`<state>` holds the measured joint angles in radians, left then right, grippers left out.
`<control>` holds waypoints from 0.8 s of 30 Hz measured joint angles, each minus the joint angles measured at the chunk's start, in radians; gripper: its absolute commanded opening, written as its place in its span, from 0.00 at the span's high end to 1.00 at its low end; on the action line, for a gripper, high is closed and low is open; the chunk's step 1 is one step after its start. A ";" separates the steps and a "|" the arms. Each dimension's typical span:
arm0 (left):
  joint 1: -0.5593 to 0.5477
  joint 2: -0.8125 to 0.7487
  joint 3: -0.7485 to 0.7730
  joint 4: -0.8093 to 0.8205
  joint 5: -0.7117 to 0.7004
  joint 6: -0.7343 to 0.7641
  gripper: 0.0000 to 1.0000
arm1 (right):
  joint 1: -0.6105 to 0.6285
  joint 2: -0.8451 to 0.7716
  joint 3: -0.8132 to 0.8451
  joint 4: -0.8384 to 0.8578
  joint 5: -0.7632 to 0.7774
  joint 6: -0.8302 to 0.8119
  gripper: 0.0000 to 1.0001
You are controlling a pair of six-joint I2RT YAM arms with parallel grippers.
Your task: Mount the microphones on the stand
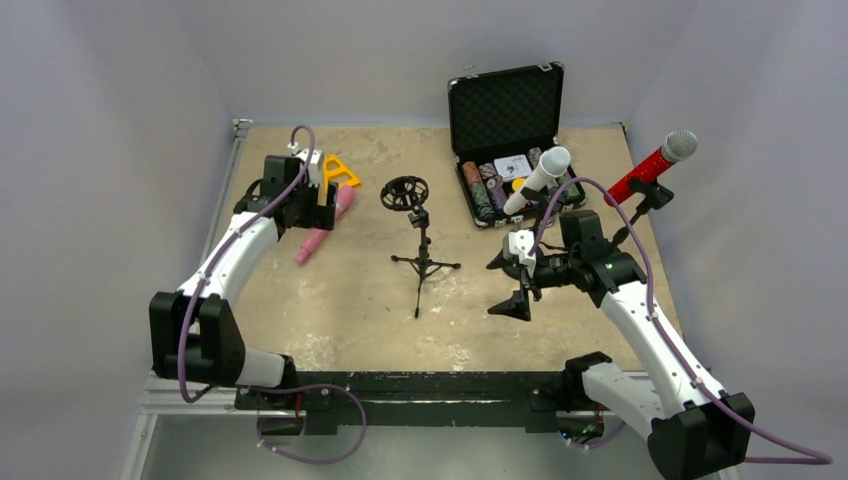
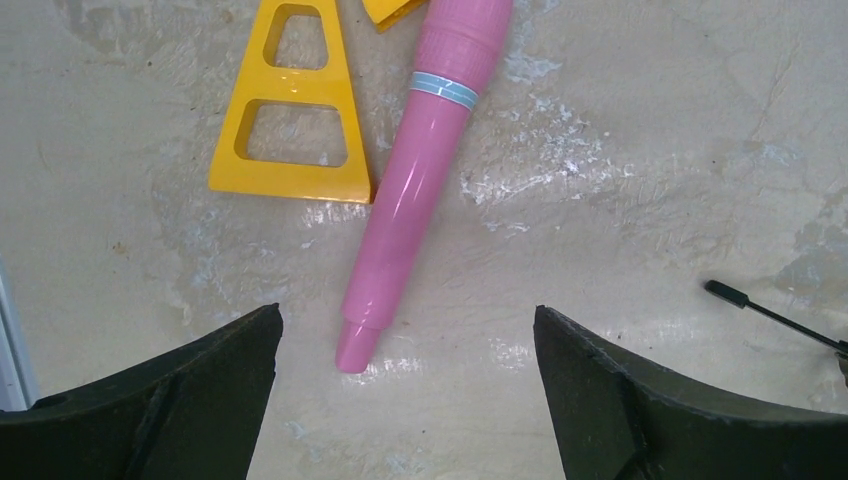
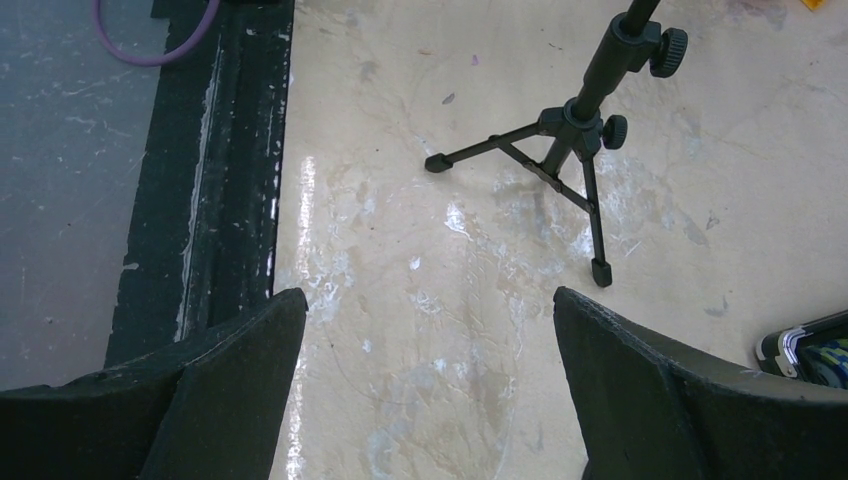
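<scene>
The pink microphone (image 1: 320, 234) lies flat on the table beside a yellow triangular piece (image 1: 341, 171). My left gripper (image 1: 322, 200) hovers above it, open and empty. In the left wrist view the pink microphone (image 2: 420, 180) has its tail end between the open gripper (image 2: 405, 320) tips, nearer the left one. The white microphone (image 1: 540, 176) stands tilted in front of the case. The red microphone (image 1: 655, 164) sits in a clip stand at far right. An empty tripod stand (image 1: 422, 250) with a round holder (image 1: 405, 192) stands mid-table. My right gripper (image 1: 507, 285) is open and empty, right of it.
An open black case (image 1: 505, 110) with poker chips sits at the back. A yellow piece (image 2: 290, 110) lies left of the pink microphone. In the right wrist view, the tripod legs (image 3: 570, 150) stand ahead of the open gripper (image 3: 430, 300), with the black table edge (image 3: 230, 150) at left.
</scene>
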<state>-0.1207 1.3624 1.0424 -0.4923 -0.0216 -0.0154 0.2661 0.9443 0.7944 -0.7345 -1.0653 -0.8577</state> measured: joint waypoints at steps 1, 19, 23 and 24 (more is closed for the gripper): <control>0.006 0.026 0.016 -0.004 0.006 -0.002 0.03 | 0.000 0.000 0.000 0.000 0.000 0.000 0.03; 0.016 0.406 0.231 -0.187 -0.006 -0.027 0.27 | -0.001 0.000 0.000 -0.010 -0.001 -0.006 0.03; 0.016 0.460 0.269 -0.219 -0.011 -0.042 0.31 | -0.004 0.000 0.000 -0.012 -0.001 -0.008 0.03; 0.016 0.475 0.278 -0.226 -0.011 -0.046 0.31 | -0.005 0.000 0.000 -0.013 -0.001 -0.008 0.03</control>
<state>-0.1051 1.8370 1.3201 -0.7185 -0.0330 -0.0612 0.2615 0.9443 0.7944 -0.7479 -1.0660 -0.8658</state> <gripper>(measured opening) 0.716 0.968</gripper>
